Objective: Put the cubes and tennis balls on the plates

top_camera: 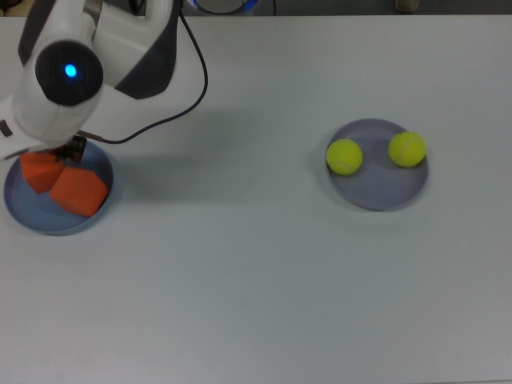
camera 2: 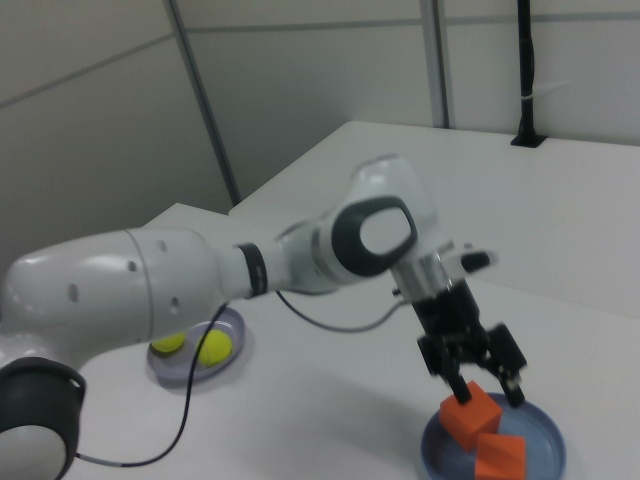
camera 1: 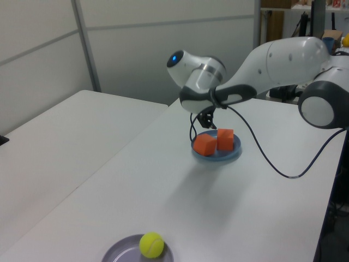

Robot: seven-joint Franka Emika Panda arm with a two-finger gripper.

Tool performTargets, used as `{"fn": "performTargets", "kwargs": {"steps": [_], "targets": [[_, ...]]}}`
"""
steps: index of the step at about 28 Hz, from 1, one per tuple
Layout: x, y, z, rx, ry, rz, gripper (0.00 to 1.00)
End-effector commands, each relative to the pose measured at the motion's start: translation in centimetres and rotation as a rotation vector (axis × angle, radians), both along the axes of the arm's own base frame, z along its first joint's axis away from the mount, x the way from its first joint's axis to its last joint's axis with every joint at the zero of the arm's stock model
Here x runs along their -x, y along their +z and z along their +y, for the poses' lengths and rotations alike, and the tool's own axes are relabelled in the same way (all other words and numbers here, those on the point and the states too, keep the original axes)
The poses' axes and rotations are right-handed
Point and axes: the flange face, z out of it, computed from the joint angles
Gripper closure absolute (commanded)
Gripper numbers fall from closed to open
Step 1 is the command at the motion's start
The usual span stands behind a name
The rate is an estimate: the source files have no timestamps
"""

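Note:
Two orange cubes rest side by side in the light blue plate at the top view's left. Both cubes show in the right view too, inside that plate. My gripper hangs open just above the upper cube, its fingers spread wider than the cube and holding nothing. In the left view the gripper sits above the cubes. Two tennis balls lie on the lavender plate at the top view's right.
A black cable loops from the arm over the table behind the blue plate. The arm's white body covers the top view's upper left corner. Grey wall panels stand behind the table in the left view.

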Motion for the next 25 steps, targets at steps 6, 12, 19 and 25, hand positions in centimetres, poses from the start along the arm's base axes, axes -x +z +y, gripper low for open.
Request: {"fn": "performTargets", "kwargs": {"steps": [6, 12, 19, 25], "targets": [[1.2, 10.9, 9.2, -0.153, 0.087, -0.196, 0.0], [2.4, 15.1, 15.6, -0.266, 0.1, -0.281, 0.0], [5.6, 16.5, 19.5, -0.343, 0.04, -0.167, 0.0], [9.3, 19.1, 20.5, -0.448, -0.02, -0.069, 0.0]]}}
